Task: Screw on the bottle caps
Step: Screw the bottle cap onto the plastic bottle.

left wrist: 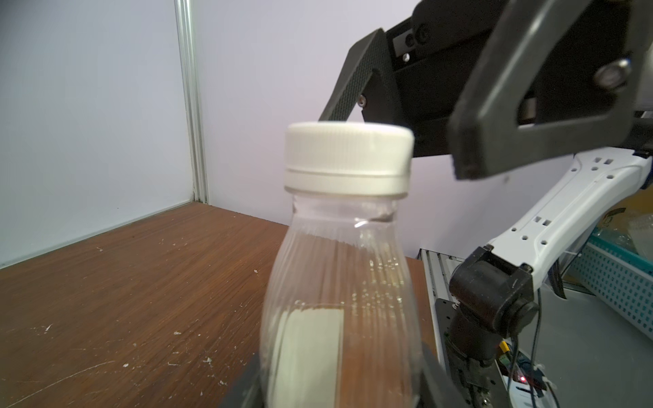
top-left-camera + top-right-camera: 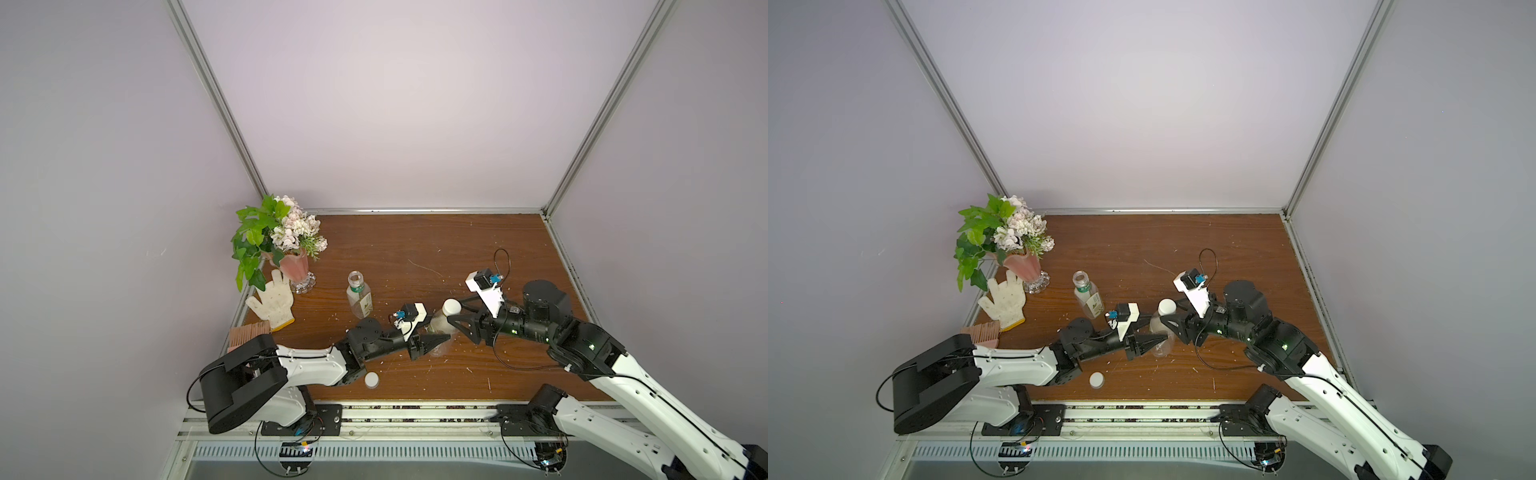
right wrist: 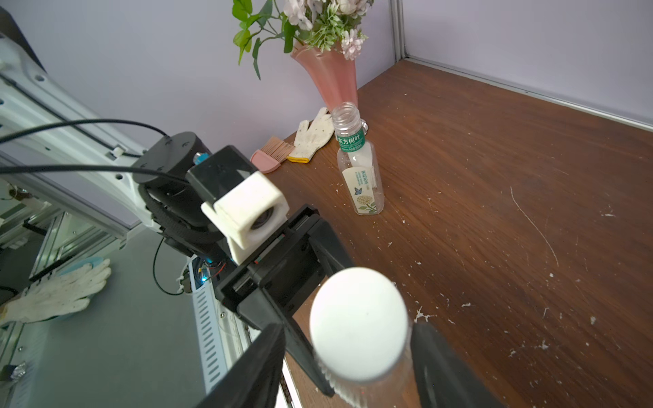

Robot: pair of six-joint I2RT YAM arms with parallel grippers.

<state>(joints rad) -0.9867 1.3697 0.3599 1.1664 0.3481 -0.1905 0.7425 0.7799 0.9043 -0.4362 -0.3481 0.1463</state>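
Two grippers: left gripper (image 2: 437, 343) clamps the plain bottle (image 2: 440, 323); right gripper (image 2: 457, 312), from three o'clock, jaws apart astride its cap (image 2: 451, 306). Close squarely before twisting.

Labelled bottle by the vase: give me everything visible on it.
The labelled bottle is small, clear plastic, looks empty. Green neck band with white print; cream lower label showing a butterfly and plant. Threaded neck open, no cap. It stands upright on the wooden table, near the pink vase; only the table touches it.
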